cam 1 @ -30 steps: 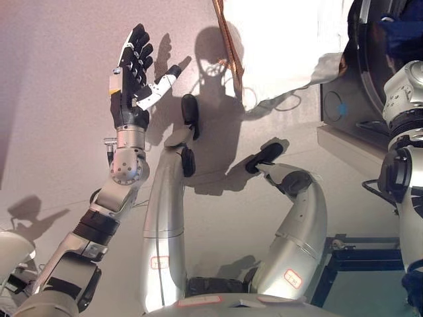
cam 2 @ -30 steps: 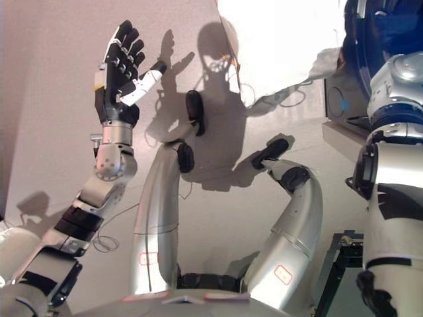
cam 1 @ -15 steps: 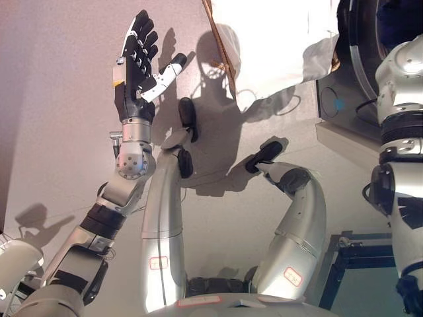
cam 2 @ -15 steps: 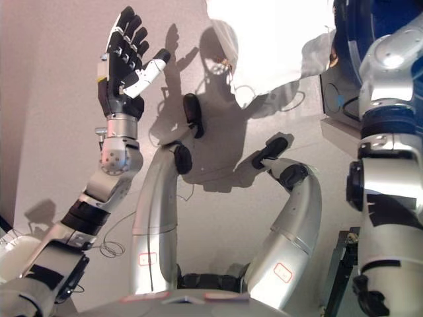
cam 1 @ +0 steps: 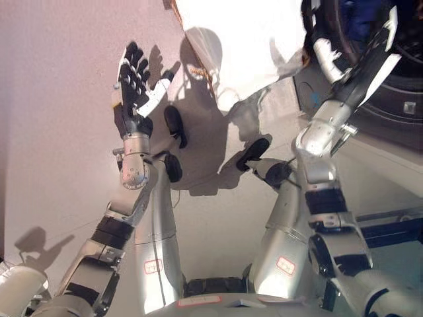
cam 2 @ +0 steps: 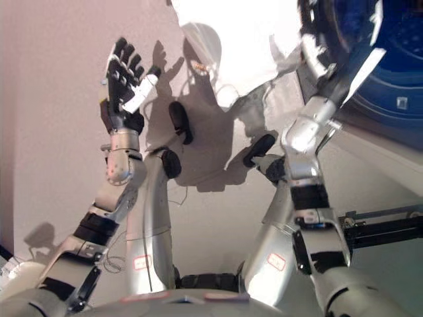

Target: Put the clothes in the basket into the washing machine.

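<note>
Since a second ago my right arm has swung up from the right edge and now reaches toward the washing machine (cam 1: 370,72), whose dark round door opening fills the upper right corner. My right hand (cam 1: 344,56) sits up at the drum's rim; I see dark fingers with a white cover among them, but they overlap the machine's dark opening and I cannot tell whether they are curled or straight, nor whether they hold anything. My left hand (cam 1: 134,86) has stayed raised on the left side, palm turned toward the camera, fingers straight and spread with the black-tipped white thumb angled out to the right, holding nothing. Between the two hands, at the top centre, lies a very bright white mass, most likely cloth (cam 1: 238,39), lit so strongly that I can make out no folds. A thin brown edge, which may be the basket rim (cam 1: 198,69), shows along its left side. This white cloth lies just beside the machine's front, its right end reaching the door area. Pale floor (cam 1: 59,132) runs beneath everything.
</note>
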Motion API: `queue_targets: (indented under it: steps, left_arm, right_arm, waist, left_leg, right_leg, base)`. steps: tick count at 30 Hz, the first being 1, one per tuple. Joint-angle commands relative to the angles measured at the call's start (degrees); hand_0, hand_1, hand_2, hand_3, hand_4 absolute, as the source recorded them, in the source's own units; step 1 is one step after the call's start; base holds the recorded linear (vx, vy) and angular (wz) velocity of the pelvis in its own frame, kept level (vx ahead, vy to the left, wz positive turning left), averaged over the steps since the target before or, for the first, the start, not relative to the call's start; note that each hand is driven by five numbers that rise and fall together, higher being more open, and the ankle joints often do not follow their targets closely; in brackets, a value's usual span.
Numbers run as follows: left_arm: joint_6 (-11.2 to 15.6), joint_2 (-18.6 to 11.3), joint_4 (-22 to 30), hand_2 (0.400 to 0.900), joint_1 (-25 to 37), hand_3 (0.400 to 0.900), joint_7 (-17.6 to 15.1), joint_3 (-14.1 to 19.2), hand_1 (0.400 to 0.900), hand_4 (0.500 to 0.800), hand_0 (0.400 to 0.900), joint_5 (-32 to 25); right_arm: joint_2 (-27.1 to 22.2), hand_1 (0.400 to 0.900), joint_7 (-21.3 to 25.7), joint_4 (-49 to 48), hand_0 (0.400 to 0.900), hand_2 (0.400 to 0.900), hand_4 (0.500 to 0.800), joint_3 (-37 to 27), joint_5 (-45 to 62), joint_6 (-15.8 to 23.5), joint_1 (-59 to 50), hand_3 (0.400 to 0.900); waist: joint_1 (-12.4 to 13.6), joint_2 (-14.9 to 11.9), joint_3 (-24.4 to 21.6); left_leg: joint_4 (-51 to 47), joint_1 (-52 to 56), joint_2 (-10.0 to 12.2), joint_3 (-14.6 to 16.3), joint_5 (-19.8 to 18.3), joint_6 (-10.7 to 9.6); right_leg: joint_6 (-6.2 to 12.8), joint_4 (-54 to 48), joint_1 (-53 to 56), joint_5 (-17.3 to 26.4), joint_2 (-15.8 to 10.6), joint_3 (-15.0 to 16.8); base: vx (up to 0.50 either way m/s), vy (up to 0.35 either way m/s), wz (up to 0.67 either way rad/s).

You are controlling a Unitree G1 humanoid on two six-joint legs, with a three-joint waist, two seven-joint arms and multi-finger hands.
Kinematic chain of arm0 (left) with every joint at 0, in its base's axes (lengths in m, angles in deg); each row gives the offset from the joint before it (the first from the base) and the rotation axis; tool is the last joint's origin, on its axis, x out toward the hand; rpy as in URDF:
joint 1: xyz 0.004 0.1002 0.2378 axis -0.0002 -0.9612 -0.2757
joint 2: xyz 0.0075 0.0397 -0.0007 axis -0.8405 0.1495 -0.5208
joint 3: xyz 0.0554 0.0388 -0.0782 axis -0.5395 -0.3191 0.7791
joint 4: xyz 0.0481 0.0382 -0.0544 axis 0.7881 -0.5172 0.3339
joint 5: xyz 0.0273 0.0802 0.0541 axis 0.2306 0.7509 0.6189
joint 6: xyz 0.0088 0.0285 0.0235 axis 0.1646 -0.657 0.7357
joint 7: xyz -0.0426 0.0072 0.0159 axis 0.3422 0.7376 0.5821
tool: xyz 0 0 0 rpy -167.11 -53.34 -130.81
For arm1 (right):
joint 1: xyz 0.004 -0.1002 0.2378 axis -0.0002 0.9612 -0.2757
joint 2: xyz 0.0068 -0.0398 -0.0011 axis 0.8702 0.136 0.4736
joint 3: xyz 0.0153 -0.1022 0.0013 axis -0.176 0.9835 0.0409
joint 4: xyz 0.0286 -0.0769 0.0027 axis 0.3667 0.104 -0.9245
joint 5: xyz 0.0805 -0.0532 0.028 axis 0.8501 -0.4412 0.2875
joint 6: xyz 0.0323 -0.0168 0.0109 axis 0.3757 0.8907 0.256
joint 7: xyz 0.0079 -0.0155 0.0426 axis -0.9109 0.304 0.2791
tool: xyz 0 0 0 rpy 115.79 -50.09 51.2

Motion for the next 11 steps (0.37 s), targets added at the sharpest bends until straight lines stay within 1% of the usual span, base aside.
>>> queue_targets:
  steps: [1,3,4,5,7,10,11]
  left_arm:
    - [4.7,2.5,-0.7,0.9,-5.0,0.9,3.0,2.4,0.9,0.8,0.9,-1.7]
    - [4.6,3.2,-3.6,0.9,-5.6,0.9,4.5,2.8,0.9,0.8,0.9,-2.9]
    - [4.2,4.0,-5.7,0.9,-5.8,0.9,5.6,3.0,0.9,0.8,0.9,-3.7]
    - [4.2,4.2,-7.6,0.9,-6.2,0.9,6.7,3.5,0.9,0.8,0.9,-3.9]
    - [3.7,5.7,-11.2,0.9,-6.6,0.9,8.4,3.9,0.9,0.8,0.9,-4.7]
    - [3.5,7.0,-16.5,0.9,-7.6,0.9,10.9,5.0,0.9,0.8,0.9,-5.5]
    - [2.9,7.4,-19.1,0.9,-7.7,0.9,11.7,5.2,0.9,0.8,0.9,-5.0]
  right_arm:
    - [-2.8,0.9,-4.0,-4.1,0.9,0.9,0.8,-0.1,1.5,8.1,4.6,0.9]
    - [-1.9,0.9,-6.5,-0.1,0.9,0.9,0.8,1.5,3.6,7.8,6.0,0.9]
    - [-1.6,0.9,-9.2,2.6,0.9,0.9,0.8,3.1,4.2,6.9,7.4,0.9]
    - [-1.6,0.9,-10.6,3.5,0.9,0.9,0.8,3.6,4.9,7.1,8.4,0.9]
    - [-0.4,0.9,-14.0,8.6,0.9,0.9,0.8,4.9,6.5,6.4,10.2,0.9]
    - [0.8,0.9,-18.8,13.4,0.9,0.9,0.8,7.2,8.9,5.8,13.0,0.9]
    - [1.2,0.9,-20.5,16.0,0.9,0.9,0.8,8.1,9.8,5.3,13.7,0.9]
  waist:
    - [-2.6,-0.1,-10.4]
    - [-3.0,-0.8,-11.2]
    - [-3.4,-1.3,-11.8]
    - [-3.3,-1.6,-11.8]
    - [-3.7,-2.1,-12.5]
    - [-3.6,-2.6,-12.7]
    - [-3.6,-2.7,-12.9]
  left_leg:
    - [1.6,10.1,0.8,-0.5,-12.7,-3.4]
    - [-2.4,15.5,1.0,0.2,-12.1,-3.3]
    - [-4.4,18.5,1.4,0.7,-11.9,-3.5]
    - [-6.4,21.9,1.4,0.9,-11.5,-3.4]
    - [-10.6,28.2,1.3,1.9,-10.8,-4.0]
    - [-16.9,38.8,1.0,3.3,-9.2,-4.9]
    - [-18.6,42.0,0.9,3.8,-8.7,-5.2]
  right_leg:
    - [6.75,-10.8,-2.0,9.8,4.6,-3.4]
    - [7.34,-14.7,2.5,11.2,5.5,-3.9]
    - [7.65,-16.5,4.9,11.9,5.6,-4.0]
    - [7.85,-18.6,7.9,12.5,5.8,-4.4]
    - [8.51,-22.6,13.3,14.1,6.3,-5.1]
    - [8.95,-29.1,23.3,15.8,8.1,-6.6]
    - [9.1,-31.0,26.2,16.3,8.7,-6.9]
  base:
    - [0.04,0.059,-0.14]
    - [0.06,0.058,-0.15]
    - [0.09,0.042,-0.16]
    - [0.11,0.035,-0.13]
    - [0.14,0.036,-0.08]
    - [0.17,0.027,-0.08]
    - [0.1,0.015,-0.04]
